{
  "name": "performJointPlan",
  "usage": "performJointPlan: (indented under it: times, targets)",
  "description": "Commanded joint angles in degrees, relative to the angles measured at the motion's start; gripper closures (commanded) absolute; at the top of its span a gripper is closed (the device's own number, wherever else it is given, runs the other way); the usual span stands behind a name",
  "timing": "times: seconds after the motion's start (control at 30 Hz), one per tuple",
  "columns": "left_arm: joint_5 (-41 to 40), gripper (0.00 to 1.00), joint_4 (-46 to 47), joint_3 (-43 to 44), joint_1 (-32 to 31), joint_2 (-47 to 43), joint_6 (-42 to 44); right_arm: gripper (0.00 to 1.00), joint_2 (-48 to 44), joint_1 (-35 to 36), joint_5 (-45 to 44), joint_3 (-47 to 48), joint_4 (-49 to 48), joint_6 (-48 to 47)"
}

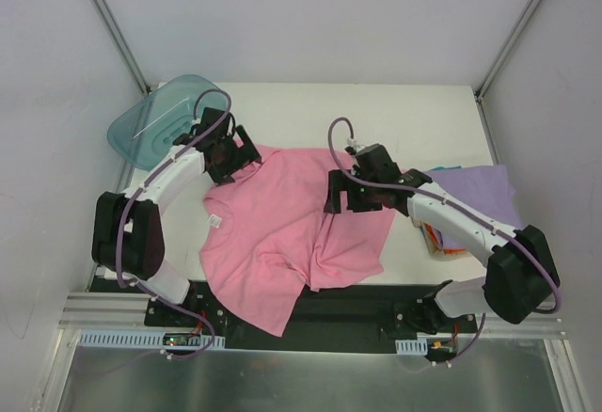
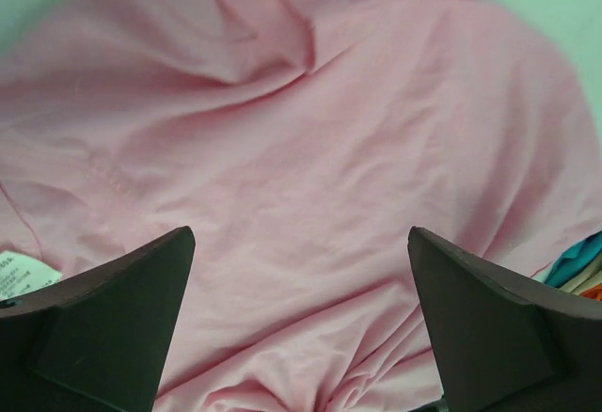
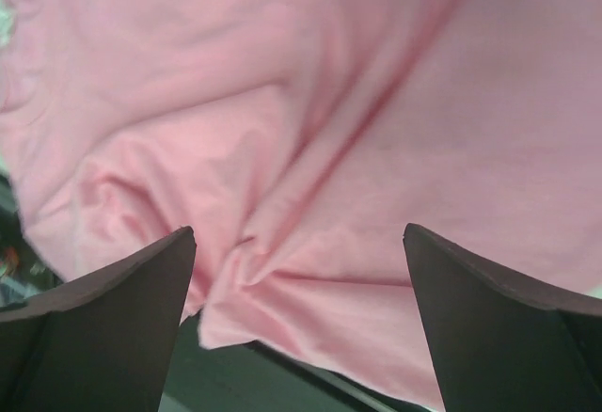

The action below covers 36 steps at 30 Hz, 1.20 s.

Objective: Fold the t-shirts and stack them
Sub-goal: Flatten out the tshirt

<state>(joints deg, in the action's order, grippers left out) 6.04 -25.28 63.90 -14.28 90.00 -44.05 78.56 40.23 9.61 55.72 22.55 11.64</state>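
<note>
While the pink t-shirt (image 1: pixel 282 233) lies rumpled across the middle of the white bench (image 1: pixel 414 116), the step in hand appears to be spreading it flat before any fold. To do that well, each pincer should pinch a single layer close to an edge or sleeve. The two should then draw apart evenly so the creases near the centre run out. A deep bite into a bunched ridge would likely catch two layers and lock the wrinkle in. Part of the shirt spills past the near edge of the bench at the bottom of the top view, so it probably needs drawing back up first.

The left pincer (image 1: pixel 230 160) sits over the shirt's upper left corner, its fingers (image 2: pixel 113 318) spread wide and holding nothing. The white neck label (image 2: pixel 21 276) shows at the lower left of its wrist view. The right pincer (image 1: pixel 340 193) hovers over the shirt's right side, likewise spread and empty, with a bunched fold just ahead of it. Neither touches the cloth. At the right of the frame a folded lavender t-shirt (image 1: pixel 475 200) tops the stack, well apart from both pincers. The teal tub (image 1: pixel 165 120) sits at the upper left.
</note>
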Motion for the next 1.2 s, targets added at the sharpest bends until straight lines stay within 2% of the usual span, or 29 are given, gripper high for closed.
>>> performJointPlan:
  times: [0.0, 0.03, 0.07, 0.2, 0.37, 0.5, 0.73, 0.77, 0.9, 0.97, 1.0, 1.03, 1.17]
  targets:
    - [-5.34, 0.07, -0.56, 7.45, -0.31, 2.45, 1.6, 0.03, 1.32, -5.42, -5.82, 0.61, 5.66, -2.85]
    - [-5.51, 0.09, -0.65, 8.6, -0.22, 5.34, 1.95, 0.03, 1.85, -6.64, -6.96, 0.7, 6.02, -3.37]
    - [-5.17, 0.16, -1.0, 11.4, -0.22, 7.02, 2.91, 0.03, 2.38, -7.26, -7.23, 0.7, 6.11, -3.64]
    - [-4.11, 0.32, -3.1, 18.09, -0.22, 14.41, 3.89, 0.03, 6.24, -10.34, -6.71, 0.79, 5.85, -4.08]
    - [-7.97, 0.32, -5.22, 24.33, -0.13, 21.44, 5.55, 0.03, 9.76, -12.71, -4.34, 0.53, 4.36, -3.2]
    - [-10.08, 0.32, -5.57, 25.48, -0.13, 23.99, 5.21, 0.03, 12.31, -13.16, -2.4, 0.35, 3.3, -3.02]
    - [-8.77, 0.47, -5.84, 29.52, -0.13, 30.58, 4.07, 0.03, 13.98, -13.68, -1.25, -0.09, 3.21, -3.2]
    - [-8.51, 0.53, -5.84, 30.23, -0.13, 31.02, 3.71, 0.03, 13.98, -13.77, -1.34, -0.09, 3.29, -3.11]
    - [-7.98, 0.65, -5.84, 31.72, -0.13, 32.43, 3.36, 0.03, 14.25, -13.77, -1.43, -0.09, 3.29, -3.29]
    - [-7.37, 0.76, -5.84, 31.99, -0.13, 32.61, 3.1, 0.03, 14.25, -13.95, -1.43, -0.09, 3.29, -3.38]
    - [-7.27, 0.92, -5.84, 31.99, -0.13, 32.61, 3.01, 0.03, 14.51, -13.95, -1.43, -0.09, 3.29, -3.29]
    - [-7.27, 1.0, -5.84, 31.99, -0.13, 32.26, 2.92, 0.03, 14.51, -13.95, -1.43, -0.09, 3.29, -3.38]
    - [-8.94, 1.0, -5.75, 31.81, -0.39, 30.51, 3.71, 0.03, 14.95, -14.04, -1.26, -0.09, 3.38, -3.46]
